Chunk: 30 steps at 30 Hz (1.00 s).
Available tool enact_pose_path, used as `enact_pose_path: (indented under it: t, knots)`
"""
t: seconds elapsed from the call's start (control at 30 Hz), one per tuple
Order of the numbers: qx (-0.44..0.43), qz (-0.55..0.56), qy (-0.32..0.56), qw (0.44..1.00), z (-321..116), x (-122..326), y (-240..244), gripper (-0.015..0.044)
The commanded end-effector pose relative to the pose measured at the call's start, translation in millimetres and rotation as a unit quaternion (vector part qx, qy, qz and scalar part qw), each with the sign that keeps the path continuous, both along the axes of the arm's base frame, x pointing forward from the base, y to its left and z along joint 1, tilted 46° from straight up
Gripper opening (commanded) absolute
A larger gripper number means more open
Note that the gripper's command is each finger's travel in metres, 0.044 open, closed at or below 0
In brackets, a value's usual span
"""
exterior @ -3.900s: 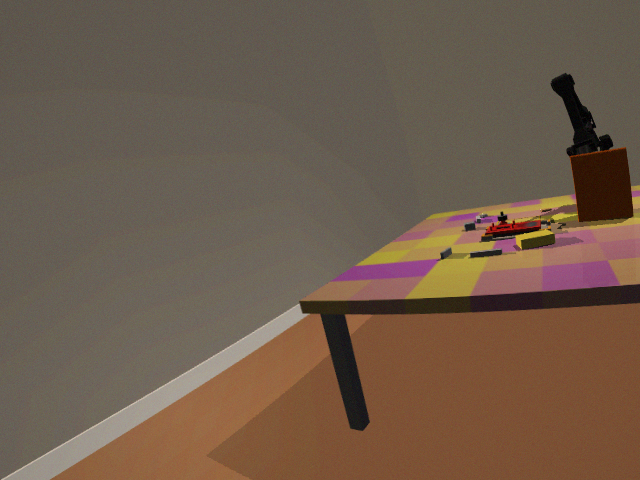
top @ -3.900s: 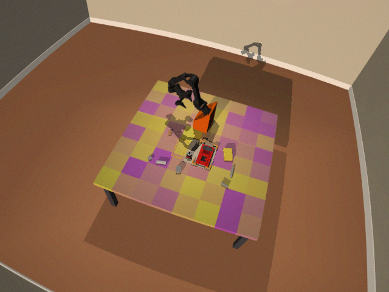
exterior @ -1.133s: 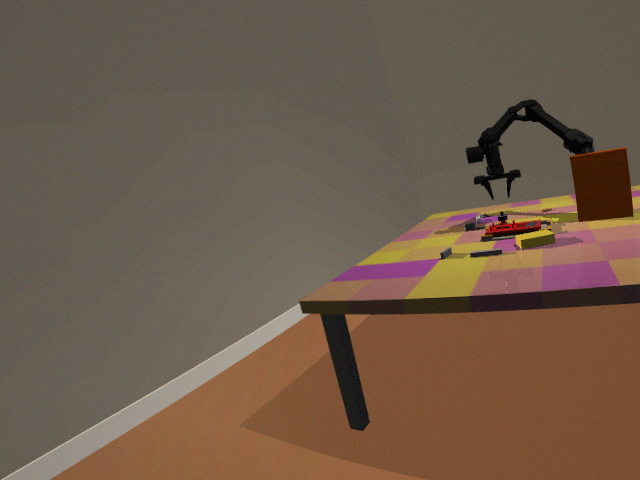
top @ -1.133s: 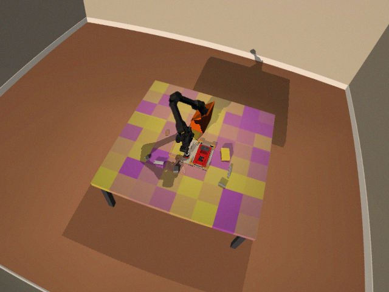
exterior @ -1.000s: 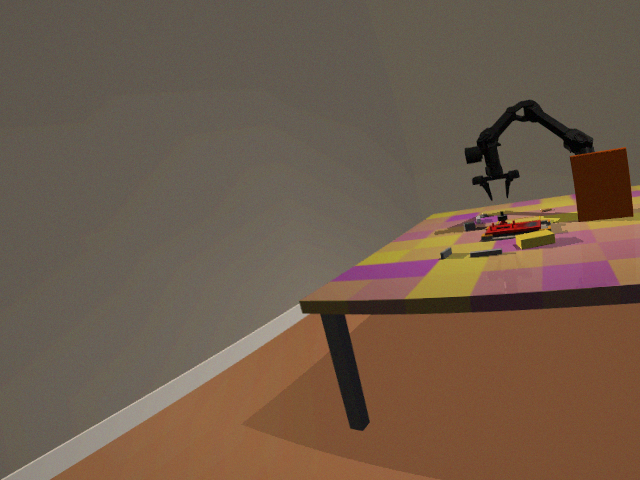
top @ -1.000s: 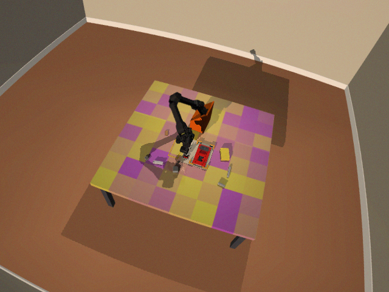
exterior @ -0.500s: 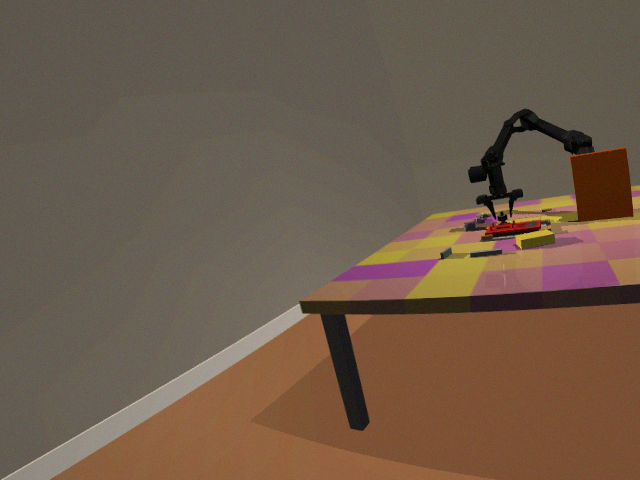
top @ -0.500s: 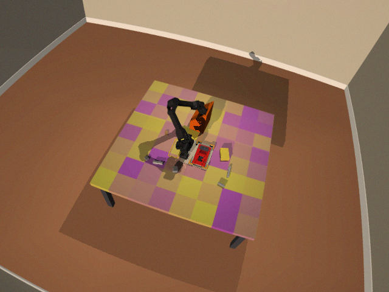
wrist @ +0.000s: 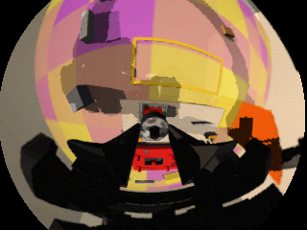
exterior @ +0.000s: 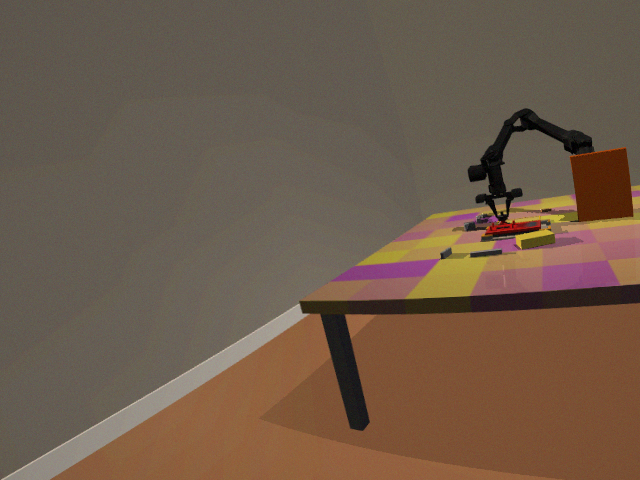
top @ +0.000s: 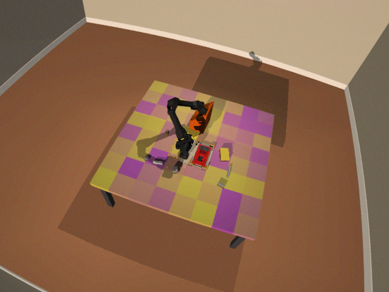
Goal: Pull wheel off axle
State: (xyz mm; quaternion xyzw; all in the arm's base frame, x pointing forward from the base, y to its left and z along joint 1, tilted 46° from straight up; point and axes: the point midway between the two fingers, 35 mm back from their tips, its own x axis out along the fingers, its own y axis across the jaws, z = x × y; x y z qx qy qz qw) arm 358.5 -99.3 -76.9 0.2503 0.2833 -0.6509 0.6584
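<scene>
Progress – early stage: grasp at hand, nothing delivered. Bench (top: 226, 213) – chequered top in yellow, pink and purple, carrying all items. Arm (top: 175, 119) – black, arched over from its base beside the orange box (top: 200, 120) and pointing straight down near the middle of the bench. Marked area (wrist: 176, 64) – yellow-outlined rectangle, at twelve o'clock from the wheel in the wrist view, just beyond it, with no wheel inside. Red board (top: 201, 154) – flat, at three o'clock from the claw in the top view, close beside it. Claw (exterior: 499, 219) – lowered to bench level, fingers partly drawn in on either side of the wheel; judged clamped on it, though contact is too small to confirm by eye. Wheel (wrist: 153, 129) – small, round, grey with a darker centre and a touch of red at its twelve o'clock edge, low between the fingers and apparently not yet lifted; the axle itself is hidden. Remaining: pull the wheel up and off, carry it to the marked area, set it down, open and draw clear.
</scene>
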Motion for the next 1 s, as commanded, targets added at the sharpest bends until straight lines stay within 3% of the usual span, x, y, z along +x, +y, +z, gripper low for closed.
enact_pose_path:
  t: [0.0,0.23,0.97]
  knots:
    - [0.000,-0.002,-0.001,1.000,0.0,0.0,-0.1,0.0167]
    - [0.000,-0.001,-0.001,1.000,1.0,0.0,1.0,0.0000]
    - [0.000,0.000,-0.001,1.000,5.9,0.4,6.3,0.0000]
